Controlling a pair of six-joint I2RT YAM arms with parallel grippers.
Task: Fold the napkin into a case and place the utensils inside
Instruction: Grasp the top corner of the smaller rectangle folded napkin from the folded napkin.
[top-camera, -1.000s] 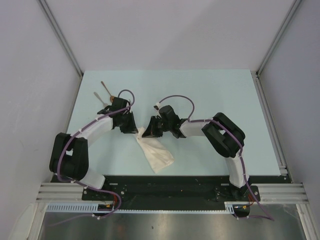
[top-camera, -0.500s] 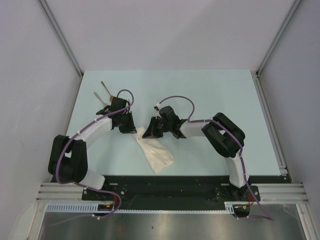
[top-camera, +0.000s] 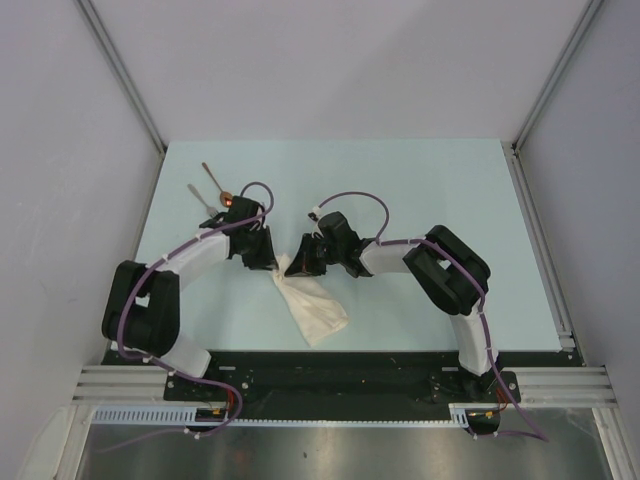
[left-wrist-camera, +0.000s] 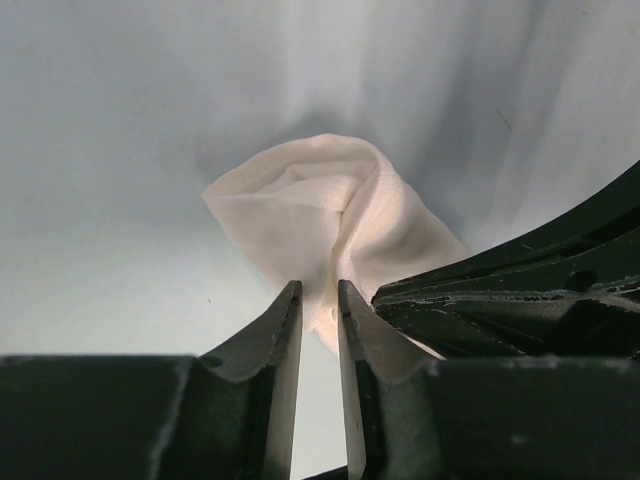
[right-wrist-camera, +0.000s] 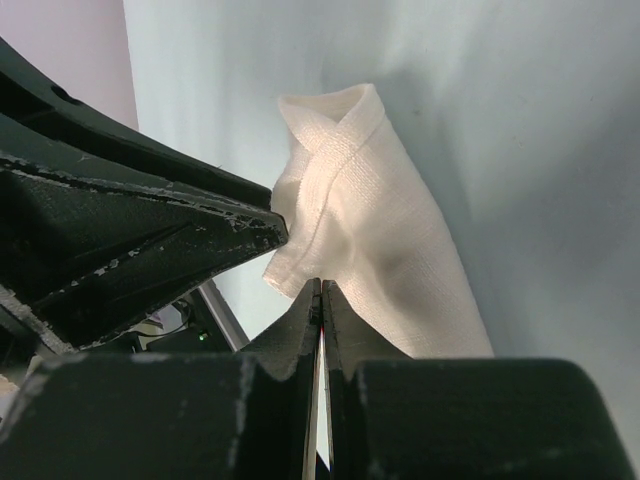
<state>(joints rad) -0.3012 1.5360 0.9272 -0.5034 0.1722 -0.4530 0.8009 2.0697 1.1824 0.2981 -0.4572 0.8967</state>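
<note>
A robotics lab test cell, not a lived-in room. A flat pale mint-green tabletop (top-camera: 420, 190) sits boxed in by plain matte grey-white panel walls (top-camera: 330, 60) joined with silver aluminium corner strips (top-camera: 122, 75). Two black-and-white jointed robot arms (top-camera: 190, 258) trailing purple cables (top-camera: 350, 194) are bolted to a black base plate (top-camera: 330, 366) on a silver slotted aluminium rail (top-camera: 115, 383), with white toothed plastic cable ducts (top-camera: 140, 413) and a brushed steel sheet (top-camera: 340, 450) in front

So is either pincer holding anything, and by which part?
The right pincer seems shut on the napkin at its far end's edge; the left pincer is slightly parted there, grip unclear.
</note>
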